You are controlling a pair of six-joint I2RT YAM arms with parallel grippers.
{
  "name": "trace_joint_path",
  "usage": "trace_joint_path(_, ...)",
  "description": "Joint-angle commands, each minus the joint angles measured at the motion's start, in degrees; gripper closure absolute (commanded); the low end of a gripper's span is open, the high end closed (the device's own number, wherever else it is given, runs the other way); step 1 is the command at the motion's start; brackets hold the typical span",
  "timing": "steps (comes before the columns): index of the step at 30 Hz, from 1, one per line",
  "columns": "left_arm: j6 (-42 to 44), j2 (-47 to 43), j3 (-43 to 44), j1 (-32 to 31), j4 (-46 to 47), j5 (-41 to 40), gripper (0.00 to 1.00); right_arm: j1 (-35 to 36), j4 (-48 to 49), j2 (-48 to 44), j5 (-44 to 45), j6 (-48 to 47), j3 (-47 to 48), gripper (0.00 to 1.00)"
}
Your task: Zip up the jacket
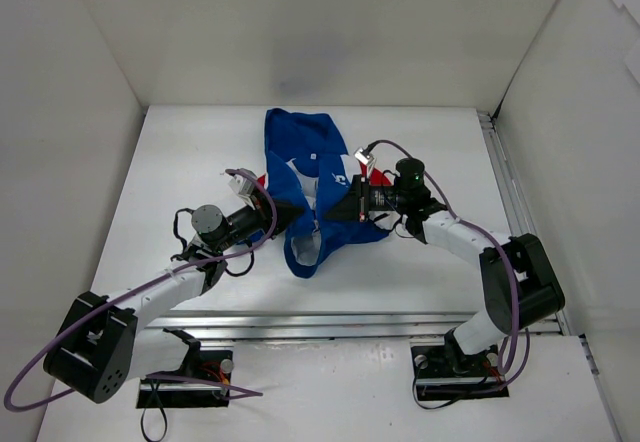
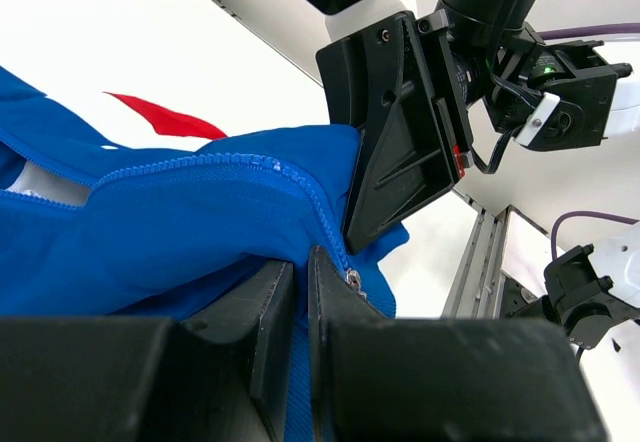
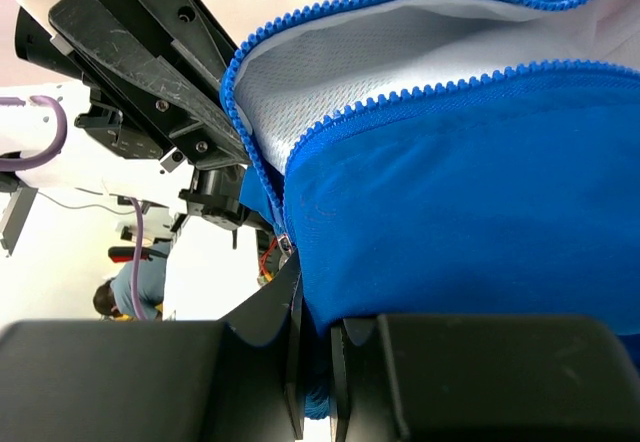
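Left black two-finger gripper [image 2: 300, 267]: jaws narrow, pinching blue fabric beside small metal zipper pull [image 2: 351, 280]. Right black two-finger gripper [image 3: 314, 307]: jaws narrow, clamped on fabric below blue zipper teeth [image 3: 450, 87]. Royal-blue fabric jacket [image 1: 300, 157] mid-frame, bunched between both grippers, zipper open, white mesh lining [image 3: 330, 62] showing. Smooth white table [image 1: 180, 152] has open room at frame left and right, with white walls [image 1: 70, 112] well apart.

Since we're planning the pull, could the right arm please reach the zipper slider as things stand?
Probably yes: the slider lies bare beside the right fingers, but they are shut on the jacket.
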Motion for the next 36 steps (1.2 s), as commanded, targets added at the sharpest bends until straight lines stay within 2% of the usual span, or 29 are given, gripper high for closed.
trace_joint_path(1, -0.65, -0.57, 2.16, -0.3, 6.73, 0.73, 0.95, 0.25, 5.77, -3.09, 0.27, 0.85, 3.24, 1.0)
trace_joint_path(21, 1.27, -1.0, 2.77, -1.35, 3.66, -0.32, 0.95, 1.65, 7.09, -2.91, 1.59, 4.1, 3.68, 1.0)
trace_joint_path(36, 12.61, -8.13, 7.34, -3.55, -14.97, -4.8, 0.95, 1.57, 6.91, -2.56, 3.79, 7.36, 1.31, 1.0)
